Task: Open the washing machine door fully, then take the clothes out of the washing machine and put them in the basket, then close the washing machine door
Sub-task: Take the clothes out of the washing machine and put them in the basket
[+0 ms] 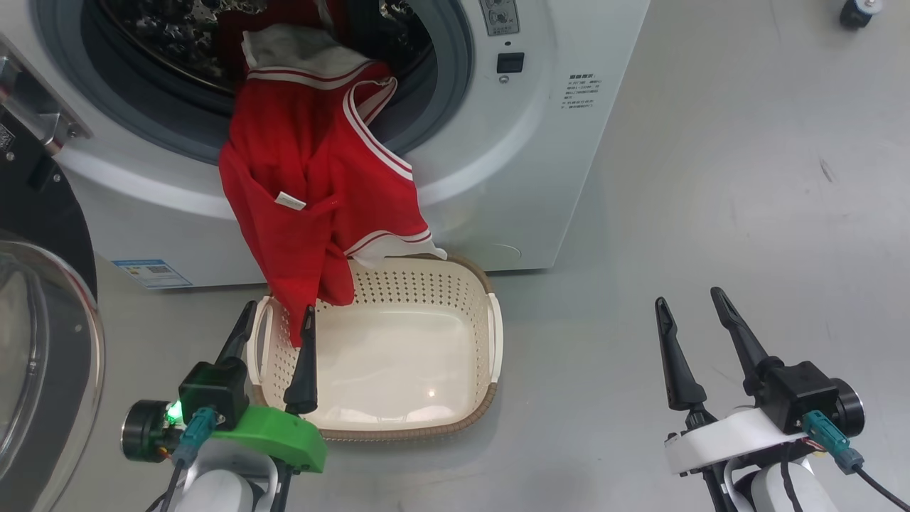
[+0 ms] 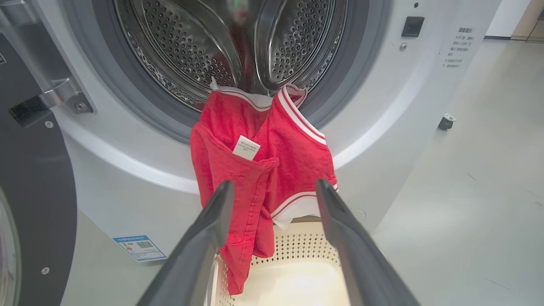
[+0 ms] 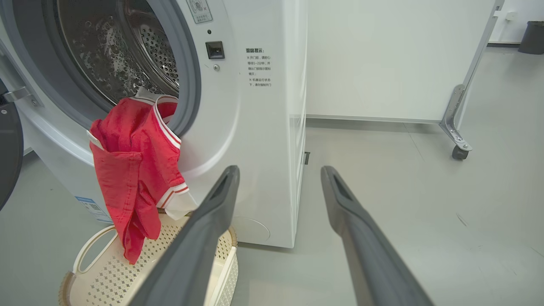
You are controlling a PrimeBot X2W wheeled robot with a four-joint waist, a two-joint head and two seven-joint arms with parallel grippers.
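The clothes (image 1: 313, 192) are bright red, with white stripes and white edges. A small white tag (image 1: 290, 201) sticks out on the front. They are half out of the washing machine (image 1: 512, 178). The top part lies inside the shiny metal drum (image 2: 191, 46). The rest spills over the grey rubber ring (image 1: 142, 128) and hangs down the white front. The lowest red end dangles into the basket (image 1: 493, 334) on its left side, and a white hem rests at the basket's back rim.

The basket is cream, with little holes in its walls and a brown edge. It sits on the grey floor (image 1: 711, 213), just in front of the washing machine, under the round hole.

The washing machine door (image 1: 43, 341) is swung open on our left, and we see its black ring and bulging glass. A little blue sticker (image 1: 151, 272) sits low on the machine's front.

Our left gripper (image 1: 279, 307) hovers over the left side of the basket. Its two dark fingers are spread wide apart and hold nothing. The dangling red end hangs just beside the tip of one finger, and we cannot tell if they touch.

Our right gripper (image 1: 689, 297) is off to the right over bare floor, well apart from the basket and the clothes. Its fingers are spread wide too, and nothing is between them.
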